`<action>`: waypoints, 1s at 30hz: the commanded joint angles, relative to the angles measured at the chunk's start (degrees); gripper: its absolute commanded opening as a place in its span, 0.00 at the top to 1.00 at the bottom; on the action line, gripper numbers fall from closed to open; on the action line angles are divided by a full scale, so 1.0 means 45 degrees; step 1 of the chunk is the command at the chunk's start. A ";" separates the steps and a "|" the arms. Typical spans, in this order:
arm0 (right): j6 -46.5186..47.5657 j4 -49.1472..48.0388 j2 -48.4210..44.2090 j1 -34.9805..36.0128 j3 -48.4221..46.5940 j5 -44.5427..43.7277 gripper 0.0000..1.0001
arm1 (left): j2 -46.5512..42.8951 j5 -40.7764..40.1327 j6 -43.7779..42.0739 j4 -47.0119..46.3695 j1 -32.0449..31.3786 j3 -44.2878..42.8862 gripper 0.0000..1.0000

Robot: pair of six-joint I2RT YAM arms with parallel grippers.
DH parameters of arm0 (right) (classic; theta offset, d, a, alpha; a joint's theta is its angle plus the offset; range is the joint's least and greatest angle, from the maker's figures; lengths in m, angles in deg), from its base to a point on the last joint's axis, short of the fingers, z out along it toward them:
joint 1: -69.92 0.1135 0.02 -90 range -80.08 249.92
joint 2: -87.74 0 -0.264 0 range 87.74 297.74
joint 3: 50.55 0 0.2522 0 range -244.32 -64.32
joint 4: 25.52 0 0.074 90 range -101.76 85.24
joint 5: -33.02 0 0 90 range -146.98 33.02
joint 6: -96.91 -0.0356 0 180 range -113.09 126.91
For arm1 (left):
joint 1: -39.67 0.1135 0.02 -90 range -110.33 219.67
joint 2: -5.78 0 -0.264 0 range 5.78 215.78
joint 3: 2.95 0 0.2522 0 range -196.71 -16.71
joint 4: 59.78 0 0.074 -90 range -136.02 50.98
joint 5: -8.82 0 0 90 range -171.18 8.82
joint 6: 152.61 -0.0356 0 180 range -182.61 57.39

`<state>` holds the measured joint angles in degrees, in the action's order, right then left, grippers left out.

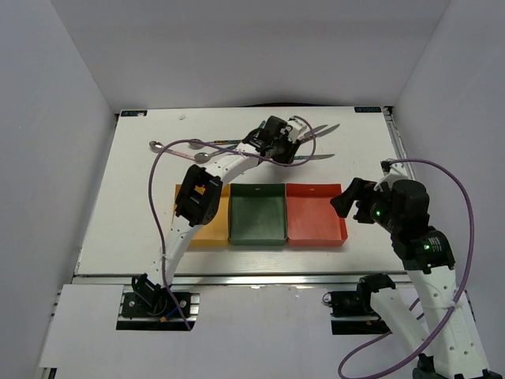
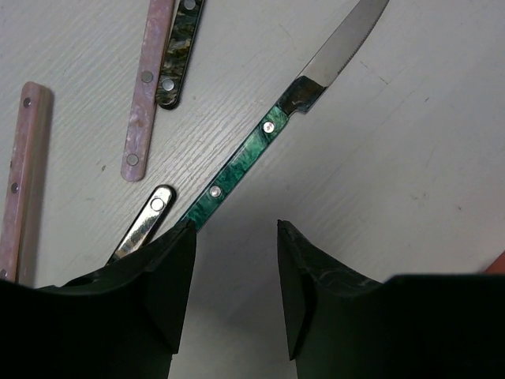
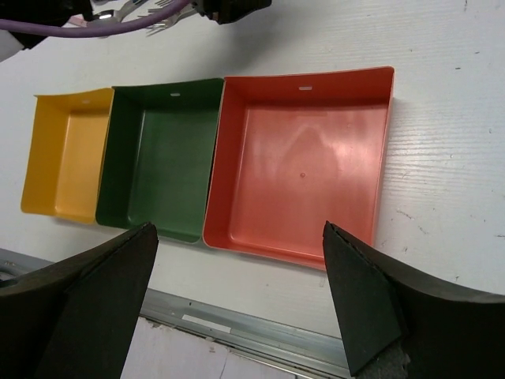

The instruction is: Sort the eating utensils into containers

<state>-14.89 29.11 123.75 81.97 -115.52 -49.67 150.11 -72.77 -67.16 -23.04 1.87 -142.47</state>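
The eating utensils lie scattered at the back of the table. A knife [image 2: 252, 150] with a green handle and silver blade lies slanted on the table. Its handle end runs under the left fingertip [image 2: 177, 241] of my left gripper [image 2: 235, 229], which stands open over bare table with nothing between the jaws. Two pink handles [image 2: 146, 87] and a dark patterned handle [image 2: 177, 55] lie beside it. The containers sit in a row: yellow tray [image 3: 67, 154], green tray [image 3: 162, 158], red tray [image 3: 308, 166], all holding nothing. My right gripper [image 3: 238, 227] hovers open, near the red tray's right edge.
From above, spoons [image 1: 158, 146] lie at the back left and knives [image 1: 323, 130] at the back right, around my left gripper [image 1: 292, 146]. A metal rail [image 3: 237, 320] runs along the table's near edge. White walls enclose the table.
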 commanded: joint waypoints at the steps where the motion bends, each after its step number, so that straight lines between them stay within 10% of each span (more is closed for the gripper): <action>1: 0.0333 0.0294 -0.0209 -0.0042 -0.0341 0.0251 0.11 | -0.0258 0.0613 -0.0725 -0.0301 -0.0096 -0.0728 0.45; 30: 0.0763 0.0920 -0.0443 -0.0023 -0.0263 0.0875 0.11 | 0.2184 0.1062 -0.1311 -0.0596 -0.0193 -0.1860 0.37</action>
<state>-12.16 34.72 122.11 81.97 -116.39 -47.09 160.03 -69.54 -72.30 -28.61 1.67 -150.88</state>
